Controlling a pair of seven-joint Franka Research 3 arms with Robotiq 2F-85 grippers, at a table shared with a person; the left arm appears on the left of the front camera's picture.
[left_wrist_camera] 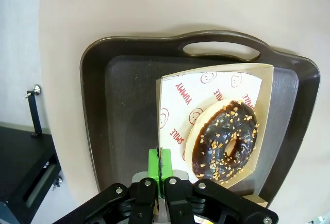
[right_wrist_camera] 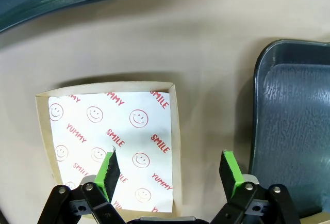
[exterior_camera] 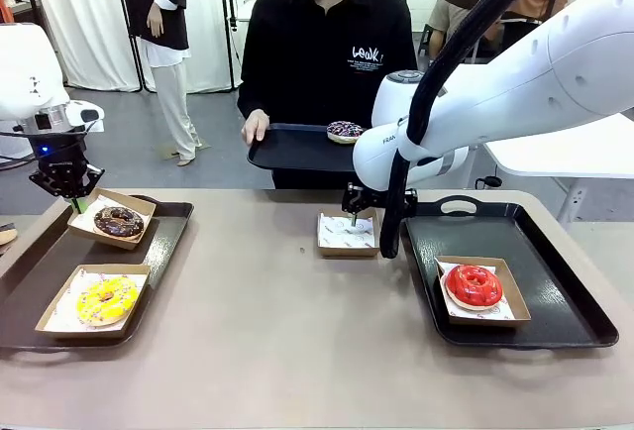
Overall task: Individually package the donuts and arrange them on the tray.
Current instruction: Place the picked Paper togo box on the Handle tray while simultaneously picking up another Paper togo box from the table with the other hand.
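Left gripper [exterior_camera: 74, 199]: fingers pressed together on the rim of the box [exterior_camera: 117, 218] that holds the chocolate donut [exterior_camera: 119, 221]; in the left wrist view the green pads [left_wrist_camera: 160, 163] meet on the cardboard edge.
Chocolate donut: just to the right of the left gripper, inside its box on the left tray [exterior_camera: 25, 296].
Yellow donut [exterior_camera: 107, 299]: in a second box on the same tray, nearer the robot than the left gripper and apart from it.
Right gripper [right_wrist_camera: 170, 172]: fingers spread wide, holding nothing, hanging over the empty box [right_wrist_camera: 111, 144] at mid-table; one finger over the printed paper, the other beyond the box's wall, toward the right tray [right_wrist_camera: 294, 131].
Red donut [exterior_camera: 473, 285]: in a box on the right tray, near the right arm's side, apart from that gripper.
Sprinkled donut [exterior_camera: 345, 131]: beyond the right gripper, on a dark tray [exterior_camera: 287, 149] held by the person's hand [exterior_camera: 255, 127] at the far edge.
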